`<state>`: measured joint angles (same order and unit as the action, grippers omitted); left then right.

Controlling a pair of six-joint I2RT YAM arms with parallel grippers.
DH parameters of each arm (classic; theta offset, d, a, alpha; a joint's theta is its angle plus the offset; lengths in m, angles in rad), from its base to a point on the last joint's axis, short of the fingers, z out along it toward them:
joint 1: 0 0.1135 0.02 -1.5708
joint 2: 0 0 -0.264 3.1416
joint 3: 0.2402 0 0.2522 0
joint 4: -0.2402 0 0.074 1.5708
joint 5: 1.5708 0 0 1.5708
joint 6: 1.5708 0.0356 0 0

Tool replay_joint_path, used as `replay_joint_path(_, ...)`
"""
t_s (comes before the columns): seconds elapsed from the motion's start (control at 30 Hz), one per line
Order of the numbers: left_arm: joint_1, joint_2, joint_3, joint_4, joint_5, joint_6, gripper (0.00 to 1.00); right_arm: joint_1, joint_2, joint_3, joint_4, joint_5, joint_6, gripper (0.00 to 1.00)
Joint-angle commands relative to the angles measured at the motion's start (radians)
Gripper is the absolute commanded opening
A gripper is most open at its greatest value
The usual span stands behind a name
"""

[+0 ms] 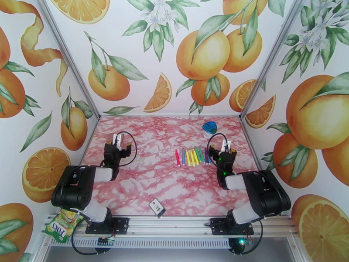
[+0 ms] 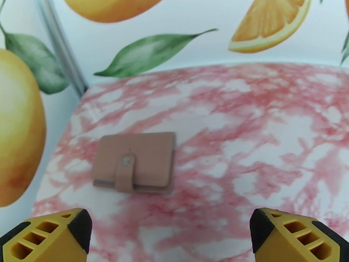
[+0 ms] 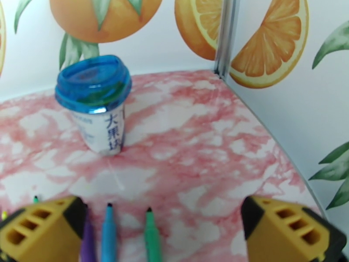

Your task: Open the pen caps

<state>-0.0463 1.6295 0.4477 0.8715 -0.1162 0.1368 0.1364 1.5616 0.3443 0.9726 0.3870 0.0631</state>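
From above, the pens are lying in a row right of centre on the worktop, just left of the right tool. Their caps are too small to tell. The left tool is hovering well apart.

At the left wrist, its fingers are standing wide and holding nothing, with a tan wallet lying beyond.

At the right wrist, the fingers are gaping empty over the pen ends, and a blue-lidded cup is standing far left.

High overview, two low wrist views

My ribbed yellow-and-black fingertips look like matt moulded plastic. The pink marbled tabletop is smooth, faintly sheened. The tan snap-strap wallet looks soft matt leatherette; the blue cup lid is glossy translucent plastic.
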Motion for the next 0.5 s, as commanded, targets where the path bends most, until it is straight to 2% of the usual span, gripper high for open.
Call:
replay_joint_path(0.0,0.014,0.012,-0.014,0.065,0.074,-0.014,1.0,-0.004,-0.003,0.013,0.002,-0.025,0.018,1.0)
replay_joint_path(0.03,0.015,0.025,-0.022,0.105,0.076,-0.016,1.0,-0.004,-0.002,0.012,0.006,-0.024,0.018,1.0)
replay_joint_path(0.07,0.017,0.011,-0.017,0.065,0.082,-0.016,1.0,-0.004,-0.002,0.012,0.007,-0.025,0.017,1.0)
replay_joint_path(0.47,0.022,0.012,-0.019,0.071,0.092,-0.019,1.0,-0.004,-0.001,0.012,0.007,-0.026,0.015,1.0)
